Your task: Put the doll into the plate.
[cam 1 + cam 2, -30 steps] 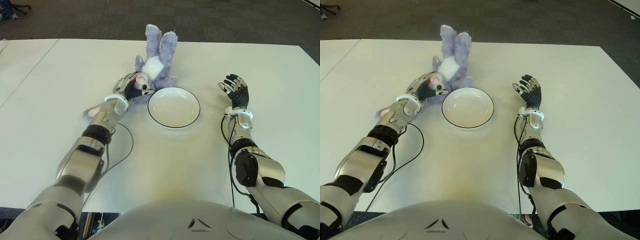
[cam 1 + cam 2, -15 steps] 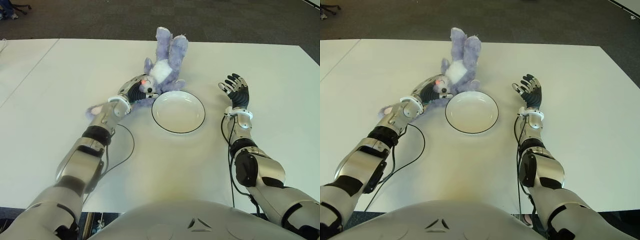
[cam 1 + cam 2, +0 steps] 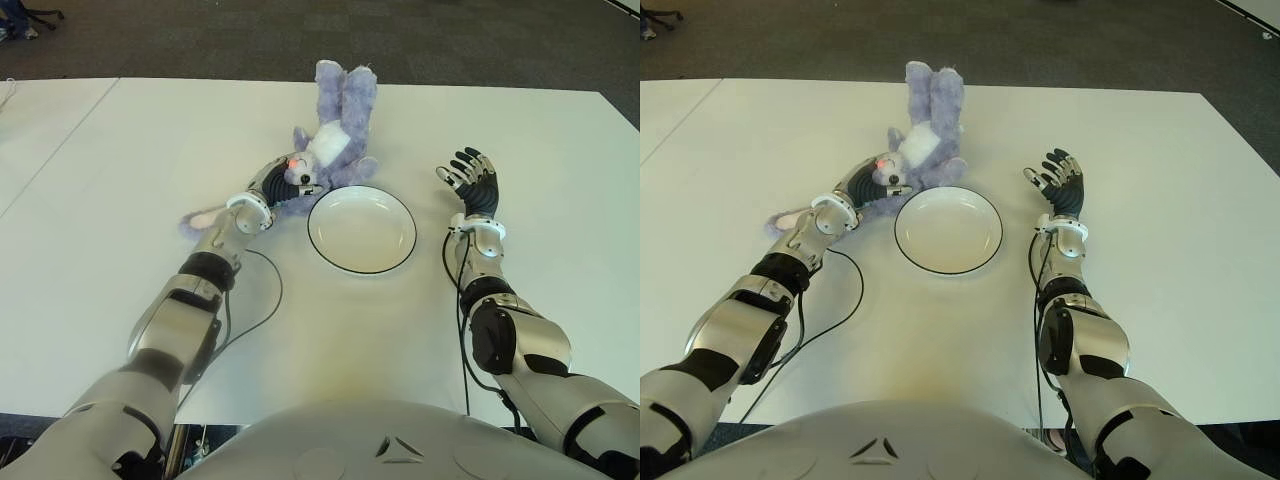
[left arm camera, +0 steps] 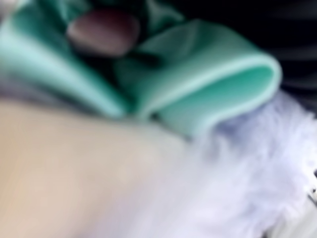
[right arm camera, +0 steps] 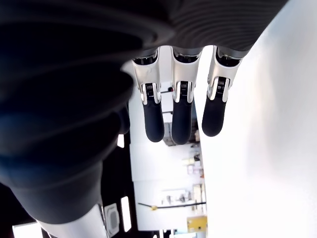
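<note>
Left eye view: the left hand (image 3: 283, 177) is closing around the purple plush rabbit doll (image 3: 335, 140) beside the empty black-rimmed white plate (image 3: 362, 229), apparently to drag it in; the right hand (image 3: 472, 182) waits open-fingered.

The doll (image 3: 335, 140) is soft plush cloth, a fuzzy lilac pile with a paler patch on its belly. The plate (image 3: 362, 229) looks like smooth, glossy white ceramic with a thin dark rim. The surface (image 3: 120, 160) is matt and smooth. Each robot hand, left (image 3: 281, 179) and right (image 3: 470, 180), has shiny silver metal shells and black matt fingers. The floor (image 3: 200, 40) beyond is rough grey carpet.
</note>
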